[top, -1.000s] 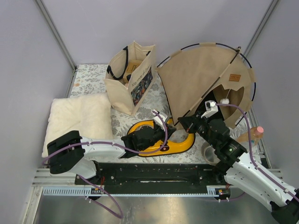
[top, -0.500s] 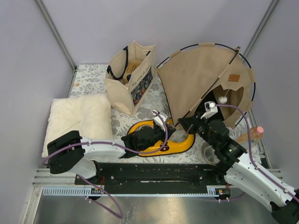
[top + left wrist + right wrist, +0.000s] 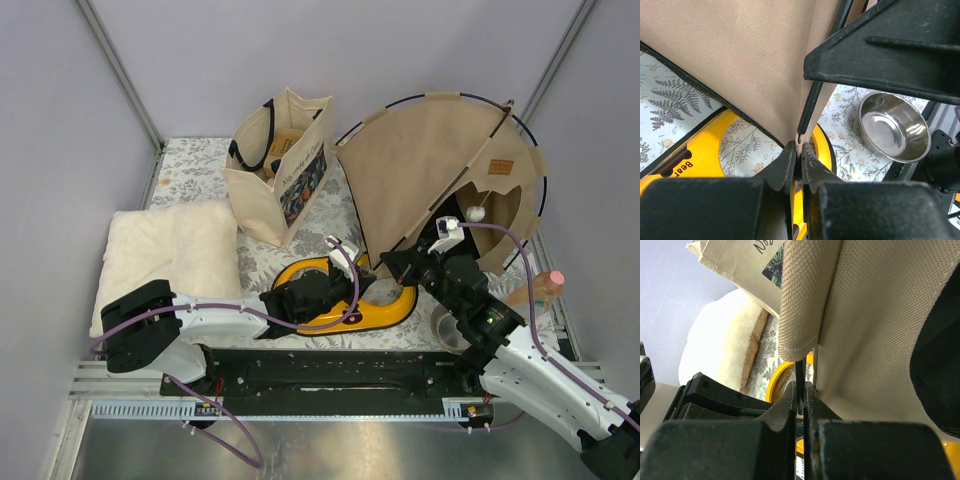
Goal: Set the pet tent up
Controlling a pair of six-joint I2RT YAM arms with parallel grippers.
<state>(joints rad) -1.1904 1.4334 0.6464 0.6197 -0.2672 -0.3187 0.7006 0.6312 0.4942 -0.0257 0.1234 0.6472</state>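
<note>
Comparing with a second ago, very little has shifted: the white pompom has swung slightly left in the doorway and the right wrist has crept a touch toward the tent, while the left arm has not moved. That reads as a fine adjustment at the corner, not a lift, so the setup is probably paused on seating a pole end.

The pet tent stands at the far right of the table, just right of the tote bag. Its near corner comes down over the yellow tray, where both grippers meet.

The left gripper is pinched tight on the tan hem at that corner, right where the pole runs into it. The right gripper is clamped on the thin black pole, just below the fabric sleeve (the pole's tip is hidden between the jaws).

Both forearms lie low and converge from either side, fingers nearly nose to nose. A steel bowl sits close by, on the right.
</note>
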